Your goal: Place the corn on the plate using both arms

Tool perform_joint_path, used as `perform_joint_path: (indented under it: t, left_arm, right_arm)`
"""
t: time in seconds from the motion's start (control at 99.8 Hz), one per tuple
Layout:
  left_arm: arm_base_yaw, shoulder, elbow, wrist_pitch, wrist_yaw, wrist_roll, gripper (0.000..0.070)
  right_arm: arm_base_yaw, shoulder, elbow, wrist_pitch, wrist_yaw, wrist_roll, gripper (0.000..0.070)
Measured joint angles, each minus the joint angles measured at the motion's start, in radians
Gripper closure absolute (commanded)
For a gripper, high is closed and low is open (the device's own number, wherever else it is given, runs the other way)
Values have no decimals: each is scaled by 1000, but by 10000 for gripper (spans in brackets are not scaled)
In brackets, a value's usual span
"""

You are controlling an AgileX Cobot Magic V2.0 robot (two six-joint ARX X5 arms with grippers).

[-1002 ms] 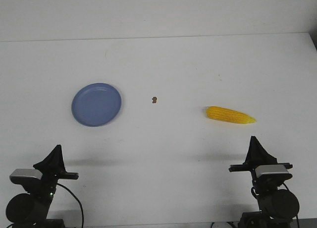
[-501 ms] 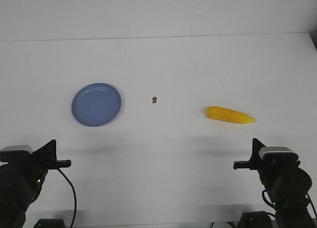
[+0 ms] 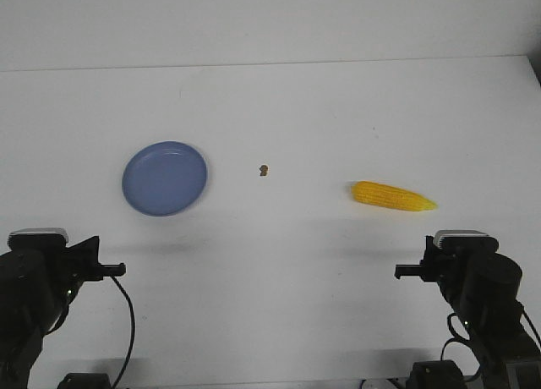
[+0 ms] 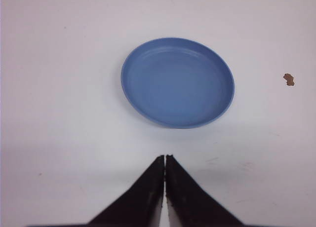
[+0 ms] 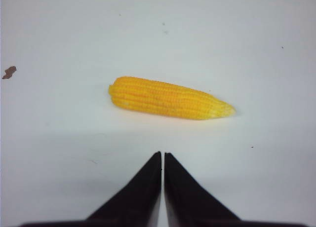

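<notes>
The yellow corn point(image 3: 393, 196) lies on its side on the white table at the right, its tip pointing right. It also shows in the right wrist view point(image 5: 168, 98). The blue plate point(image 3: 165, 178) sits empty at the left and also shows in the left wrist view point(image 4: 177, 82). My left arm point(image 3: 42, 279) is at the near left; its gripper point(image 4: 164, 157) is shut and empty, short of the plate. My right arm point(image 3: 478, 279) is at the near right; its gripper point(image 5: 162, 153) is shut and empty, short of the corn.
A tiny brown speck point(image 3: 264, 170) lies on the table between plate and corn. It also shows in the left wrist view point(image 4: 289, 79) and the right wrist view point(image 5: 9, 72). The table's far edge point(image 3: 270, 65) runs across the back.
Both wrists have tipped forward; the pointed fingers that stood up a second ago now look shorter in the front view. Corn and plate have not moved.
</notes>
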Motion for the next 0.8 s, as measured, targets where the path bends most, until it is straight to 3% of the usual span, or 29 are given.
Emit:
perform_joint_path:
  t: [0.12,0.17,0.24,0.311,0.351,0.381,0.461,0.641,0.802]
  left_arm:
    - [0,-13,0,1,0,0,683]
    - [0,-16,0,1,0,0,673]
    - [0,-20,0,1,0,-1,591]
    - [0,-20,0,1,0,-1,423]
    - [0,-19,0,1,0,-1,340]
    - [0,-19,0,1,0,-1,304]
    - [0,-19,0,1,0,-1,289]
    - [0,-19,0,4,-2,-5,288]
    - [5,27,0,72,-9,-55,287]
  right_arm:
    - [0,-6,0,0,0,1,682]
    - [0,-6,0,0,0,2,651]
    - [0,-6,0,0,0,3,501]
    - [0,-6,0,0,0,4,310]
    - [0,-6,0,0,0,5,253]
    - [0,-6,0,0,0,6,247]
    - [0,-6,0,0,0,7,247]
    - [0,-6,0,0,0,7,247]
    - [0,-6,0,0,0,7,247]
